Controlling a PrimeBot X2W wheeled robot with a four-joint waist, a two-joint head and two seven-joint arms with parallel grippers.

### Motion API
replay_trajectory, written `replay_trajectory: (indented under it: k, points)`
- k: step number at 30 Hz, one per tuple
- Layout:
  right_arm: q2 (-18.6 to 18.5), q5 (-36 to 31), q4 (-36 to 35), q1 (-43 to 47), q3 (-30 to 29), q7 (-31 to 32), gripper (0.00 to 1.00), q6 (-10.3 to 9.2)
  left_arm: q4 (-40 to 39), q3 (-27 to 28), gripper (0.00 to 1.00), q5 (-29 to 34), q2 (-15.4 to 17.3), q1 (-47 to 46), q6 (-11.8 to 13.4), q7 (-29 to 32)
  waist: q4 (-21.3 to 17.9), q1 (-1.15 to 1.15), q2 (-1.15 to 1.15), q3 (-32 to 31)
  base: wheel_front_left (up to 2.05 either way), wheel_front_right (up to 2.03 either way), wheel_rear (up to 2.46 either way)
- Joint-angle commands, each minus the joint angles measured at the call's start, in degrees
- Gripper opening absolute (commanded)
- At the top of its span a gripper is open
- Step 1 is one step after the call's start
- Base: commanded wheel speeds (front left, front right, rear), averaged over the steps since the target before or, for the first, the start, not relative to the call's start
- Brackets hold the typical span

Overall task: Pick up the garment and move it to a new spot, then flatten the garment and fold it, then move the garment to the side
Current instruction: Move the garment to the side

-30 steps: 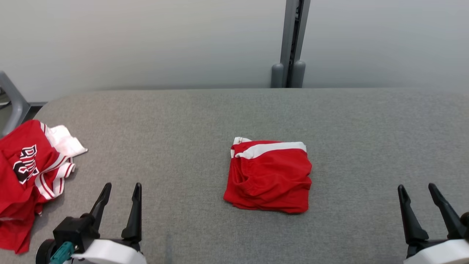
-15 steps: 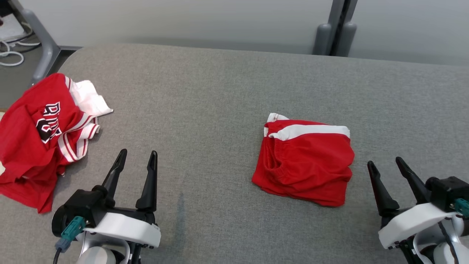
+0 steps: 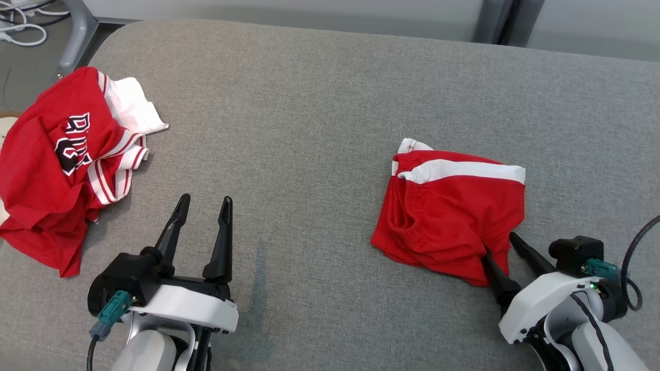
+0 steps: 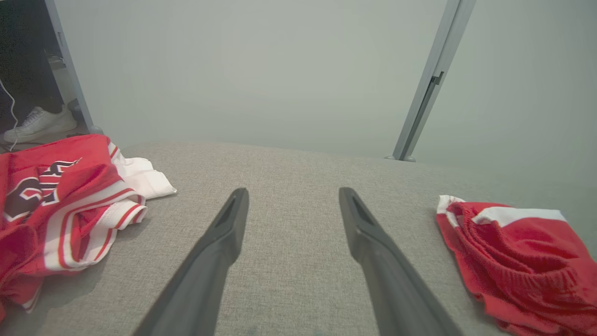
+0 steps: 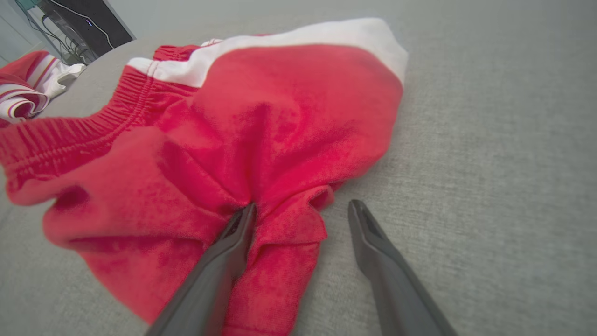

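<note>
The garment (image 3: 454,211), red shorts folded into a square with a white stripe, lies on the grey table (image 3: 309,103) right of centre. My right gripper (image 3: 498,242) is open at its near right corner. In the right wrist view, one finger of the right gripper (image 5: 303,206) presses into the garment (image 5: 261,121) and the other stands over bare table beside the hem. My left gripper (image 3: 205,200) is open over bare table, well left of the garment. In the left wrist view the left gripper (image 4: 294,192) holds nothing, and the garment (image 4: 522,261) lies at lower right.
A crumpled red jersey (image 3: 56,165) with white trim and black lettering lies at the table's left edge, partly hanging over it. A grey post (image 4: 426,93) stands behind the far edge. A white shoe (image 4: 39,123) and cables (image 3: 20,31) are on the floor at far left.
The head camera has tilted down and turned, shifting the whole picture. My right gripper has come in from the right to the garment's near right corner. The left gripper stays open.
</note>
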Motion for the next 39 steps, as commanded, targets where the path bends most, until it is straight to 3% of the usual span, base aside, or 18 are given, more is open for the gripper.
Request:
replay_trajectory:
  k: [1, 2, 3, 4, 5, 6, 7, 19, 32, 39]
  points:
    - [-0.6, 0.43, 0.73, -0.28, 0.65, 0.86, 1.0, 0.13, 0.15, 0.24, 1.0, 0.32, 0.18, -1.15, -0.25, -0.19, -0.03, 0.0, 0.0, 0.06, 0.0, 0.0, 0.0]
    - [-0.75, 1.36, 1.27, -0.44, 1.66, 1.44, 1.0, 0.13, 0.33, 0.3, 1.0, 0.38, 0.05, -1.33, -0.32, -0.27, -0.08, 0.0, 0.0, 0.11, 0.0, 0.0, 0.0]
    - [-0.87, 2.35, 1.59, -0.64, 2.39, 1.8, 0.89, 0.13, 0.45, 0.4, 1.0, 0.44, -0.01, -1.4, -0.45, -0.35, -0.16, 0.0, 0.0, 0.18, 0.0, 0.0, 0.0]
    - [-1.21, 2.86, 1.77, -0.99, 2.95, 2.02, 0.46, 0.13, 0.6, 0.48, 1.0, 0.51, -0.07, -1.44, -0.57, -0.41, -0.24, 0.0, 0.0, 0.26, 0.0, 0.0, 0.0]
    - [-1.48, 3.84, 1.92, -1.37, 3.73, 2.38, 0.33, 0.13, 0.68, 0.57, 1.0, 0.55, -0.13, -1.47, -0.66, -0.46, -0.31, 0.0, 0.0, 0.42, 0.0, 0.0, 0.0]
    - [-1.91, 4.36, 2.07, -1.75, 4.19, 2.57, 0.03, 0.12, 0.73, 0.65, 1.0, 0.55, -0.22, -1.51, -0.74, -0.51, -0.39, 0.0, 0.0, 0.58, 0.0, 0.0, 0.0]
    - [-2.35, 4.77, 2.19, -2.2, 4.38, 2.62, 0.0, 0.12, 0.82, 0.7, 1.0, 0.64, -0.3, -1.51, -0.75, -0.56, -0.46, 0.0, 0.0, 0.7, 0.0, 0.0, 0.0]
    - [-6.08, 8.34, 1.58, -4.82, 7.35, 3.27, 0.0, -0.06, 1.07, 1.94, 1.0, 1.21, -0.75, -1.4, -1.49, -0.6, -3.33, 0.0, 0.0, 0.75, 0.0, 0.0, 0.0]
    - [-8.74, 8.58, 1.36, -5.32, 8.4, 2.13, 0.0, -0.04, -1.71, 3.09, 1.0, 1.87, 1.88, -1.78, -1.33, 0.23, -15.91, 0.0, 0.0, 1.42, 0.0, 0.0, 0.0]
    - [-9.65, 8.3, 2.87, -9.28, 10.79, 1.39, 0.0, 0.03, -3.75, 2.55, 1.0, 2.8, 3.26, -3.25, -1.15, 1.8, -20.28, 0.0, 0.0, 3.91, 0.0, 0.0, 0.0]
